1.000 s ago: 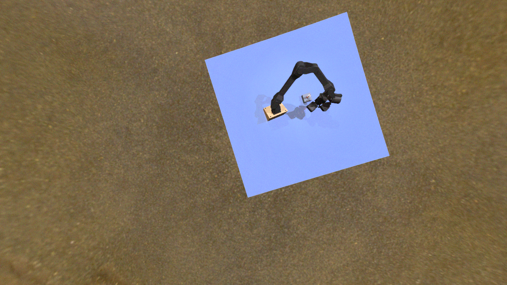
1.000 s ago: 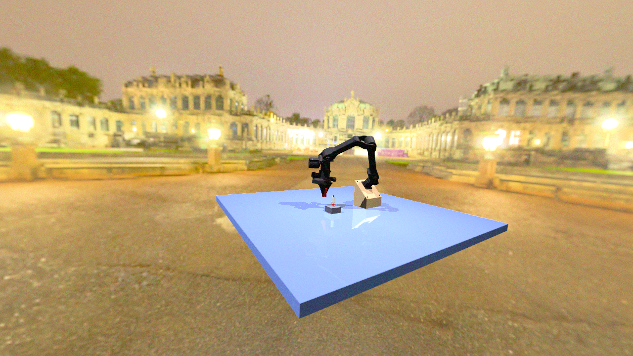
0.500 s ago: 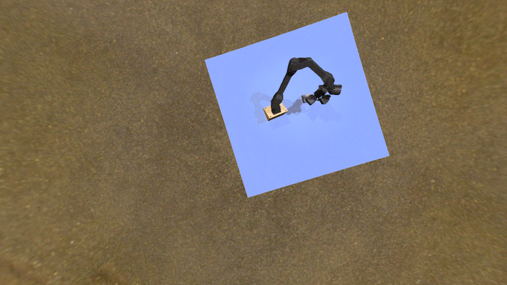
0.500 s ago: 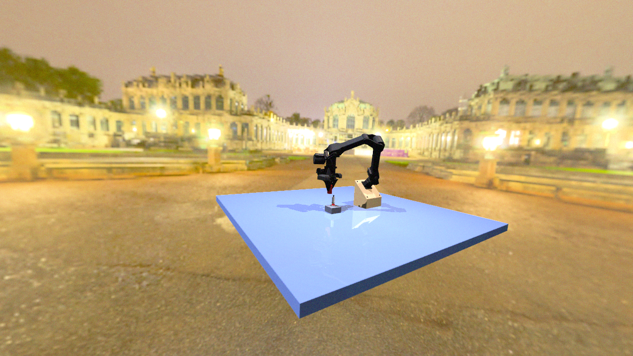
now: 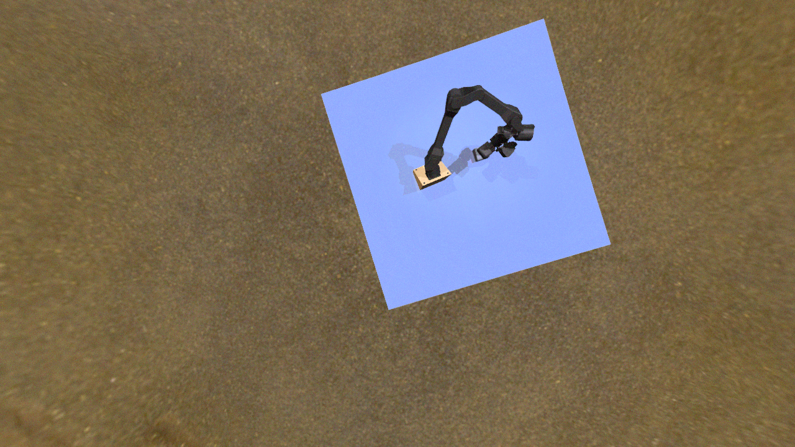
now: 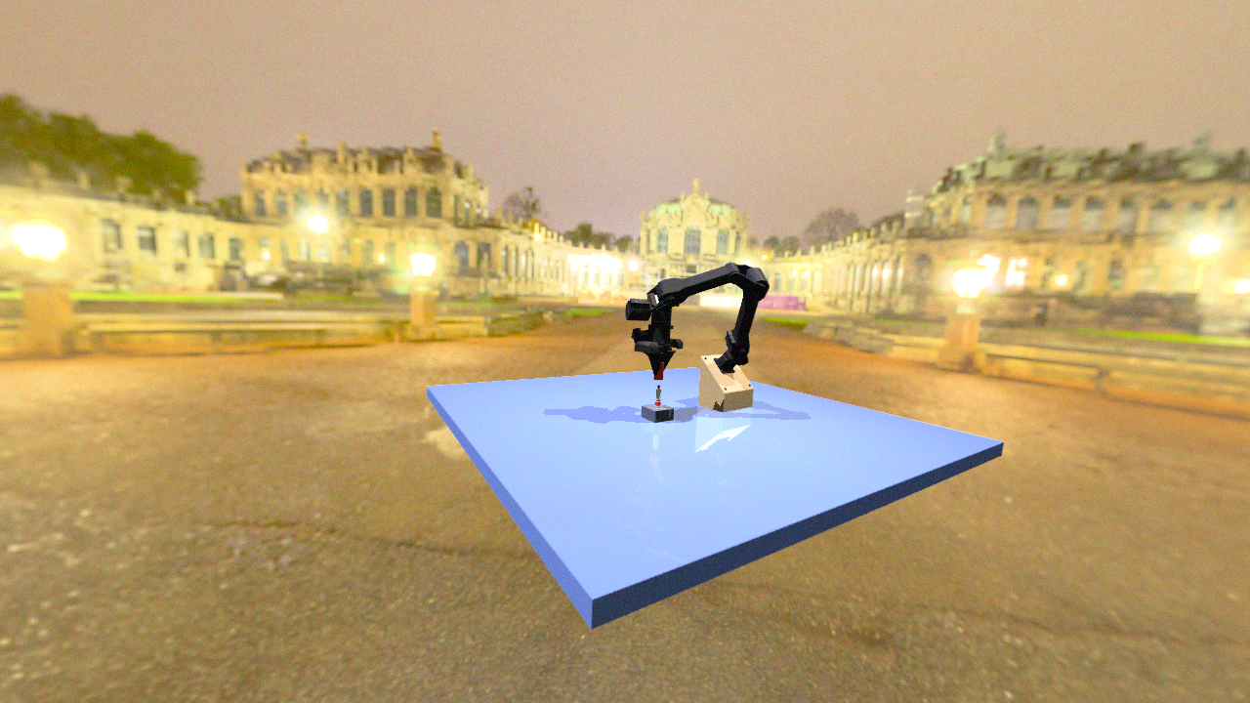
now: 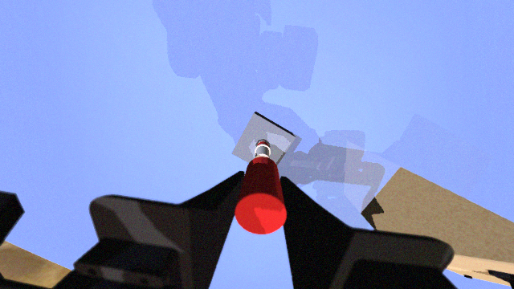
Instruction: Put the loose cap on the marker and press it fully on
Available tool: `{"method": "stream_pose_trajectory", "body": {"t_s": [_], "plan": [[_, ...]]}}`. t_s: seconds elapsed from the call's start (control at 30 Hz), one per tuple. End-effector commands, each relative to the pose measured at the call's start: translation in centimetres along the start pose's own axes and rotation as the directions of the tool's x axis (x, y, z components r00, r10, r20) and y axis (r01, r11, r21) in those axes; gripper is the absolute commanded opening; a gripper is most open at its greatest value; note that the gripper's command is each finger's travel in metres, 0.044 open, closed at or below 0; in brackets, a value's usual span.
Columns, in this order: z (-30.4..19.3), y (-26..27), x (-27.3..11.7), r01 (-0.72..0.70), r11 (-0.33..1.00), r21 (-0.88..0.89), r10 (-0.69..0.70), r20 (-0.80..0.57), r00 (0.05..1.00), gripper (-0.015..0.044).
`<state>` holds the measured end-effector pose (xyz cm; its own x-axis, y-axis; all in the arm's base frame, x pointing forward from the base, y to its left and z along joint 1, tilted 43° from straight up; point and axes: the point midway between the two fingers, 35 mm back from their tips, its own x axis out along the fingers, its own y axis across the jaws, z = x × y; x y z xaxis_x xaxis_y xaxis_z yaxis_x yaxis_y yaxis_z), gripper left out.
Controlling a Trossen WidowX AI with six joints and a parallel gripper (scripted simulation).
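My gripper (image 6: pixel 660 370) (image 7: pixel 262 178) is shut on the red cap (image 6: pixel 661 370) (image 7: pixel 263 189), one finger on each side of it. The cap is held above the marker (image 6: pixel 658 394) (image 7: pixel 263 150), with a small gap between them in the exterior view. The marker stands upright in the holder block (image 6: pixel 657 414) (image 7: pixel 243 148), with a grey-white body and a red band low down. In the wrist view the cap hides the marker's near end. In the top view the arm hides the cap and the marker, and little of the block shows.
The blue table (image 5: pixel 477 244) (image 6: pixel 742 489) carries the arm's tan base block (image 5: pixel 423 179) (image 6: pixel 735 399) (image 7: pixel 438 213), which stands to the right of the holder block in the exterior view. The arm's shadow lies across the table around the holder.
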<state>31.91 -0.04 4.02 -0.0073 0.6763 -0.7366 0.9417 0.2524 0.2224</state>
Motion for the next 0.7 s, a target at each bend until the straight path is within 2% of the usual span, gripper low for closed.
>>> {"method": "stream_pose_trajectory", "body": {"t_s": [0.0, 0.67], "plan": [[-0.3, 0.0, 0.4, 0.0, 1.0, 0.003, 0.0, -0.006, 1.0, 0.0], [-0.2, 0.1, 3.3, -0.001, 1.0, 0.003, 0.001, -0.006, 1.0, 0.0]]}}
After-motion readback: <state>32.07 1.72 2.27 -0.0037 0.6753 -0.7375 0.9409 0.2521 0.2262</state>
